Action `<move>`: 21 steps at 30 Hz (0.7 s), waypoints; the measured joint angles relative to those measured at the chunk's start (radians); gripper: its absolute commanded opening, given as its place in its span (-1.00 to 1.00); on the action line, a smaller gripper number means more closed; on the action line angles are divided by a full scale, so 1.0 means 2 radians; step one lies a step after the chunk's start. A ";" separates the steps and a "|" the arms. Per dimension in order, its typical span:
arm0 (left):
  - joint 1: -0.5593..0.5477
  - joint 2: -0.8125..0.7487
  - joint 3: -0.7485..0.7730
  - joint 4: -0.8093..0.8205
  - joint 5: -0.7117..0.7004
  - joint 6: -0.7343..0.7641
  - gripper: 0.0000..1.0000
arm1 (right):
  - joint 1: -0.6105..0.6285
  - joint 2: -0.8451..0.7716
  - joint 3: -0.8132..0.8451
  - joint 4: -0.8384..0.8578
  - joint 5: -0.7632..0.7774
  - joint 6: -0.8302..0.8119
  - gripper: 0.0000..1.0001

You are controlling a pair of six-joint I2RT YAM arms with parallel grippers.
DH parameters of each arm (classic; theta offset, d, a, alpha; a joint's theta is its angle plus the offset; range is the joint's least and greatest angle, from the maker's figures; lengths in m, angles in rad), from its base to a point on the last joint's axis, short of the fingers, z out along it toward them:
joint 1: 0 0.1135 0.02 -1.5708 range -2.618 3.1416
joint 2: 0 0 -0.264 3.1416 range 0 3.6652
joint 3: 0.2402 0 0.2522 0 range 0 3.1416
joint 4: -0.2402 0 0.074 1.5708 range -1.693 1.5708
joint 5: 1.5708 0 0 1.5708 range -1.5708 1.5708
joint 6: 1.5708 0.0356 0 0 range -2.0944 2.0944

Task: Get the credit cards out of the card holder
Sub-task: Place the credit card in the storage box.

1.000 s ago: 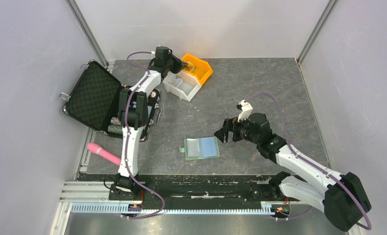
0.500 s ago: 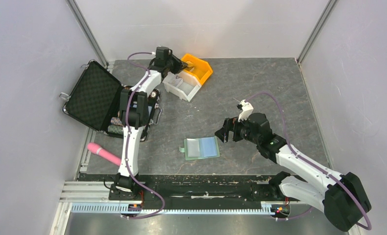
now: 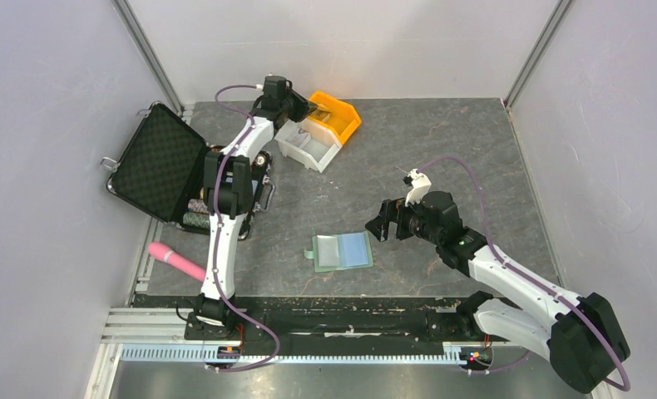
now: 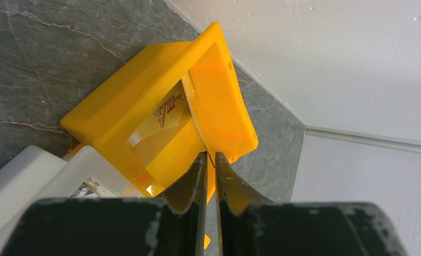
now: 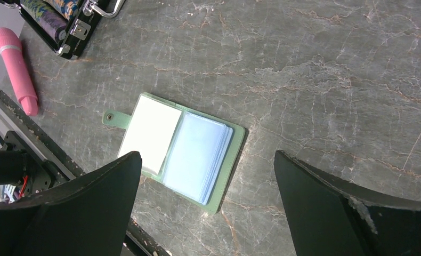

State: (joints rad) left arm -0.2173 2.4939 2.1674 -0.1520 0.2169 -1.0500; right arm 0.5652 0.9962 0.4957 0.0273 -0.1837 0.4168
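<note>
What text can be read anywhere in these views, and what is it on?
"VIP": dark reddish-brown slanted lettering on the orange credit card standing in the yellow bin, left wrist view.
Card holder: no print readable on its pockets.
Top view: nothing legible, everything too small.
</note>
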 measured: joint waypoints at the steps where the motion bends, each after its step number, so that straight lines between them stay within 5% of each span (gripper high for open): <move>1: 0.000 0.000 0.000 0.000 -0.001 0.000 -0.75 | 0.000 0.000 0.000 0.000 0.000 0.000 0.96; 6: 0.000 0.000 0.000 -0.002 -0.002 0.005 -0.95 | 0.000 0.002 0.002 0.000 0.000 0.000 0.96; 21: 0.000 -0.020 -0.076 0.058 -0.039 -0.002 -0.95 | -0.002 0.007 0.005 -0.001 0.001 0.000 0.96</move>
State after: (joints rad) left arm -0.2169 2.4538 2.0163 -0.0357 0.1394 -1.0534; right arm 0.5606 1.0100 0.5049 0.0250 -0.1810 0.4171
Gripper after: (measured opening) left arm 0.031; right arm 0.979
